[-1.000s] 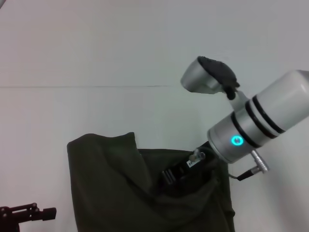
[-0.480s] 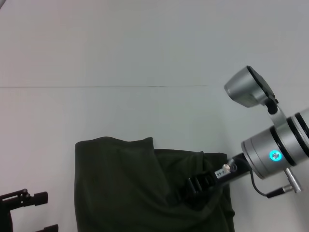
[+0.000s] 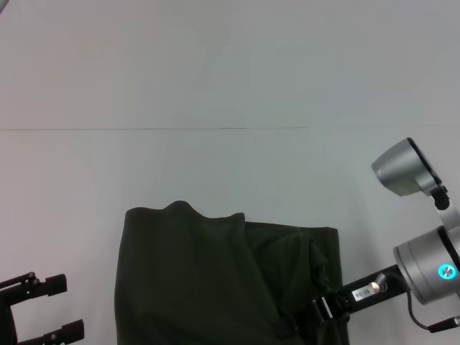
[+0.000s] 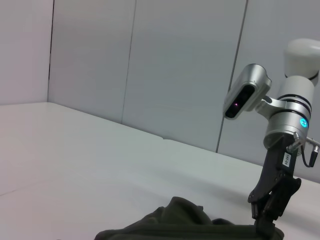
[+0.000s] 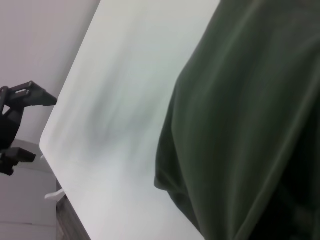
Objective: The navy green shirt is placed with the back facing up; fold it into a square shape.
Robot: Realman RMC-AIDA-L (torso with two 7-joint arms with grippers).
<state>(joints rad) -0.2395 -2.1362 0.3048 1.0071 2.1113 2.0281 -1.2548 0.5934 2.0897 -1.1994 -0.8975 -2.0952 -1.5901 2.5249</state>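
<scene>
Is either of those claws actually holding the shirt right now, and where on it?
The right gripper is holding the shirt at its right-hand near part. The left gripper hangs open beside the shirt, holding nothing.

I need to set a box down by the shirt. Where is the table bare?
Bare: all the table beyond the navy green shirt, and the strip between it and the open left gripper. Crowded: the shirt's right edge, where the right gripper sits.

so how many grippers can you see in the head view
2. The left gripper sits open at the table's near-left edge, clear of the shirt. The right gripper is above the table at the shirt's near-right part, its fingertips lost in the dark folds.
</scene>
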